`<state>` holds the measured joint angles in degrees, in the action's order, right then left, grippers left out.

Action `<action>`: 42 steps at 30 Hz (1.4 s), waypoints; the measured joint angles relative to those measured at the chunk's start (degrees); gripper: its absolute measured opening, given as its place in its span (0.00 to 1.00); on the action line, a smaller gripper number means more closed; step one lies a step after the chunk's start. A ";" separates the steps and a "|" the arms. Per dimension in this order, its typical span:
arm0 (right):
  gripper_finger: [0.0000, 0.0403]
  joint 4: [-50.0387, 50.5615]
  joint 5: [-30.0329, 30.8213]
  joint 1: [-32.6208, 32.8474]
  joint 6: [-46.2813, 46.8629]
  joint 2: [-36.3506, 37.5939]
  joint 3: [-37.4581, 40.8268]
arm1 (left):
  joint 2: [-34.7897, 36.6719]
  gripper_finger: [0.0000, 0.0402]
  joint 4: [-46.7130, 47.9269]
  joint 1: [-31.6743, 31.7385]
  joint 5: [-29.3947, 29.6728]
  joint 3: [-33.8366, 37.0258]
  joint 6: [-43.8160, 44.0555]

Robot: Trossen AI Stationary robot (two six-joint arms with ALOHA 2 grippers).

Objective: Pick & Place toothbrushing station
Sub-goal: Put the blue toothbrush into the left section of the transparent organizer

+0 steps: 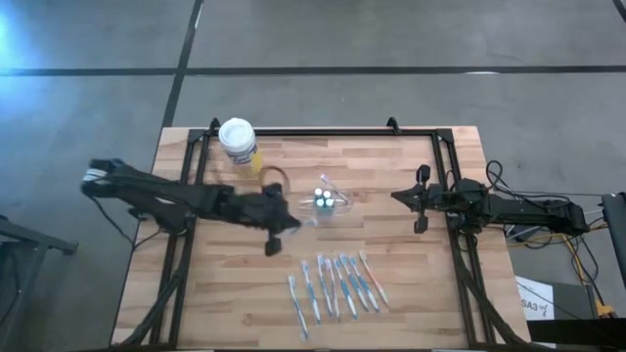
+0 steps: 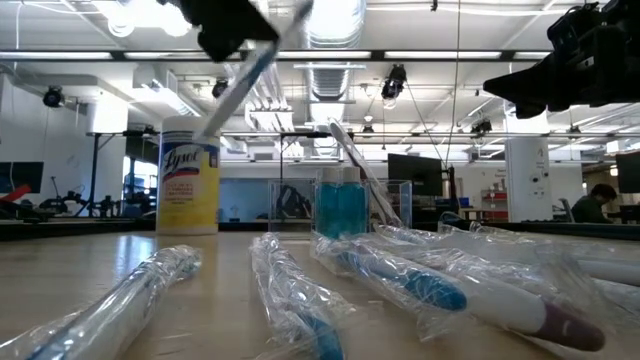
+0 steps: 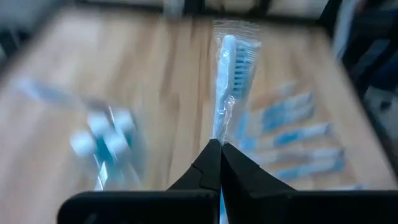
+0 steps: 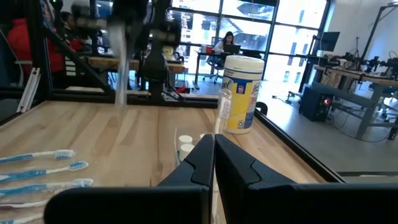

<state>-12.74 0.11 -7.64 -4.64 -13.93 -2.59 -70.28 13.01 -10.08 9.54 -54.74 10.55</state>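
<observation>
My left gripper (image 3: 219,144) is shut on a blue toothbrush (image 3: 231,68) in a clear wrapper and hangs above the table's middle (image 1: 290,223), just left of the clear holder (image 1: 328,200). The holder stands on the table with white-capped pieces in it and a wrapped brush (image 2: 355,165) leaning out of it. Several wrapped blue, white and pink toothbrushes (image 1: 337,284) lie side by side on the table toward its near edge. My right gripper (image 1: 396,198) is shut and hovers at the table's right side, holding nothing. My left gripper pinches the wrapped toothbrush's handle (image 3: 217,134) between its two fingers. The brush runs on forward in line with the fingers, bristle head (image 3: 239,53) farthest from them. It is lifted clear of the table and slants in the low view (image 2: 245,75).
A yellow wipes canister with a white lid (image 1: 238,142) stands at the far left of the table. Black frame rails (image 1: 450,166) run along the table's sides and far edge. Bare wood (image 1: 225,293) lies left of the row of brushes.
</observation>
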 joint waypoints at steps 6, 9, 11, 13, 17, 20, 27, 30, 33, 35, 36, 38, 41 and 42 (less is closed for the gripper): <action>0.02 -0.09 -0.01 0.00 -0.02 0.00 0.00 | 10.77 0.00 -27.00 2.08 -0.05 13.12 -14.37; 0.02 -0.88 -0.01 0.00 0.00 0.00 0.00 | 12.34 0.00 -40.76 5.13 0.00 20.34 -15.11; 0.02 -1.74 -0.01 0.00 0.13 0.00 0.00 | 12.01 0.00 -48.46 7.45 -0.22 24.92 -15.06; 0.02 -2.48 -0.01 0.00 0.17 0.00 0.00 | 10.44 0.00 -56.49 9.28 -0.63 29.43 -15.02; 0.02 -2.82 -0.05 0.00 0.15 0.00 0.00 | 4.95 0.00 -73.16 11.88 -0.91 36.21 -14.96; 0.02 -2.83 -0.05 0.00 0.15 0.00 0.00 | -0.11 0.00 -79.85 12.99 -0.92 37.68 -14.59; 0.02 -2.94 -0.05 0.00 -0.04 -0.04 0.00 | -12.28 0.00 -80.69 13.87 0.32 32.55 -14.57; 0.02 -2.94 -0.03 0.00 -0.02 -0.04 0.00 | -15.95 0.00 -80.40 14.04 3.45 30.30 -14.88; 0.02 -2.85 -0.04 0.00 -0.04 -0.04 0.00 | -17.44 0.00 -80.01 14.33 5.86 30.29 -14.49; 0.02 -2.80 -0.04 0.00 -0.18 -0.09 0.00 | -17.57 0.00 -80.03 14.37 7.06 30.90 -13.91; 0.02 -2.69 -0.05 0.00 -0.32 -0.07 0.00 | -17.82 0.00 -80.09 14.37 7.44 31.01 -13.64; 0.02 -2.61 -0.04 0.00 -0.83 -0.11 0.00 | -18.49 0.00 -79.88 14.39 7.91 31.32 -13.44; 0.02 -2.61 -0.04 0.00 -1.42 -0.07 0.00 | -19.88 0.00 -79.88 14.41 8.65 31.34 -13.42; 0.02 -2.61 -0.03 0.00 -1.40 -0.07 0.00 | -20.36 0.00 -79.90 14.45 8.88 31.34 -13.42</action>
<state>-15.35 0.08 -7.64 -6.05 -14.00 -2.59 -90.64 -66.89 4.38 18.41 -23.40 -2.87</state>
